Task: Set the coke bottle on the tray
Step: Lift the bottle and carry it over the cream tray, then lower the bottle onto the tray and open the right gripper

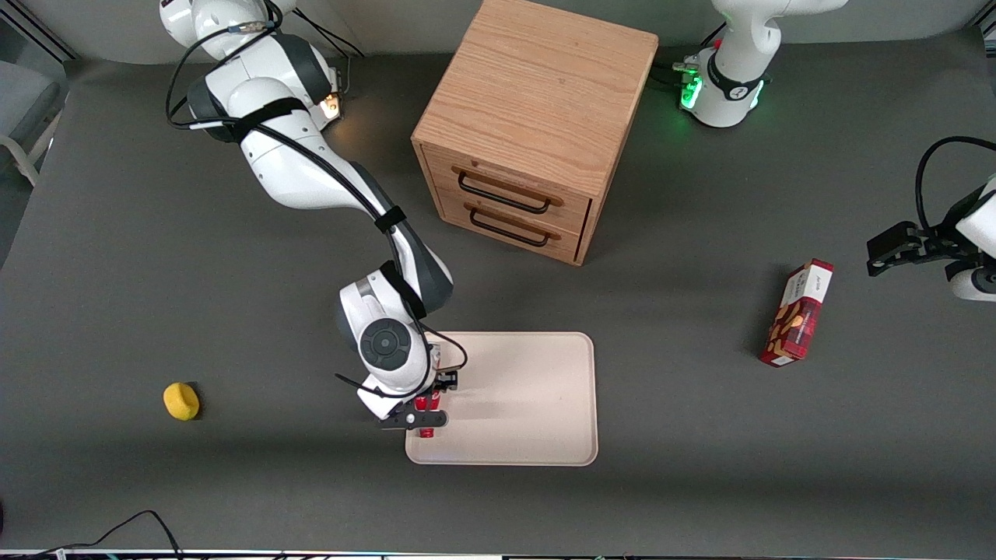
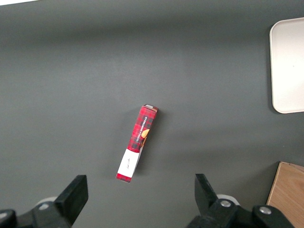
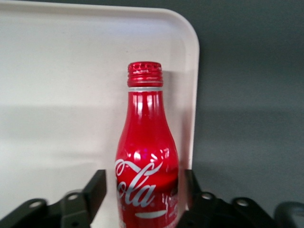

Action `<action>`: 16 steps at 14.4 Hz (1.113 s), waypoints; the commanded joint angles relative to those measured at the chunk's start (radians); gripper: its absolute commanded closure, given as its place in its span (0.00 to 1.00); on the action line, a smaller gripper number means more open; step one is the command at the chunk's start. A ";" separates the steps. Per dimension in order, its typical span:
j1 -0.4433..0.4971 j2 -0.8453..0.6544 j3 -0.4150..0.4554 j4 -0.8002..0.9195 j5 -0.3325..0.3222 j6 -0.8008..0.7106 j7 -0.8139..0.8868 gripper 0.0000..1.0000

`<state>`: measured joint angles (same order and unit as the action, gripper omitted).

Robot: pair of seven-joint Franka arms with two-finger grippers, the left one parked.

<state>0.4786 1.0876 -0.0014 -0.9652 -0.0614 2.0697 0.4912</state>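
The coke bottle [image 1: 425,404] lies on its side on the beige tray [image 1: 529,397], close to the tray's rim toward the working arm's end, its red cap pointing nearer the front camera. The right wrist view shows its red body [image 3: 147,142] with white script on the tray [image 3: 61,71], beside the rim. My gripper [image 1: 429,400] is low over the bottle. It is open, one finger on each side of the body [image 3: 144,190] with a small gap on both sides.
A red snack box [image 1: 797,313] lies toward the parked arm's end, also in the left wrist view [image 2: 137,149]. A wooden two-drawer cabinet [image 1: 537,124] stands farther from the camera than the tray. A small yellow object [image 1: 181,400] lies toward the working arm's end.
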 commanded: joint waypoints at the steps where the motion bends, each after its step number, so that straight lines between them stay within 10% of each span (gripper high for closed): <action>1: 0.014 0.020 -0.015 0.039 -0.009 0.001 -0.005 0.00; 16: 0.014 -0.003 -0.015 0.034 -0.009 -0.010 -0.002 0.00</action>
<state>0.4827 1.0876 -0.0054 -0.9549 -0.0630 2.0710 0.4912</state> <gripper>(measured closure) 0.000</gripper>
